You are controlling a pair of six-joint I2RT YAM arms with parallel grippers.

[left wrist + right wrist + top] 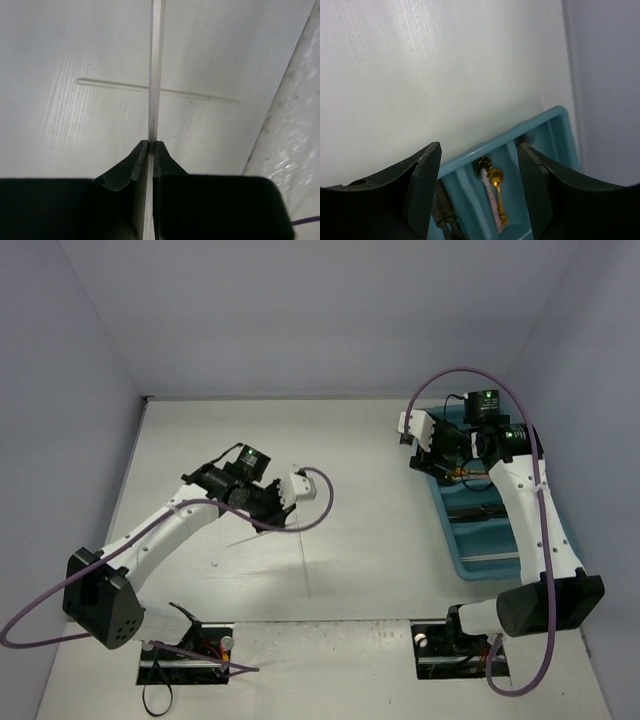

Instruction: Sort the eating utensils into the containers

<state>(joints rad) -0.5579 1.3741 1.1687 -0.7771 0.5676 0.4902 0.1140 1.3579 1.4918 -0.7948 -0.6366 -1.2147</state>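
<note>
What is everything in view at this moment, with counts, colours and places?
table: one, white
white stick: one, pinched in the left end effector
second stick: one, clear-white, lying on the table
tray: one, teal, table's right side
gold spoon: at least one, inside tray
pink-handled utensil: one, inside tray beside spoon
left end effector: shut on white stick
right end effector: open, over tray's end
</note>
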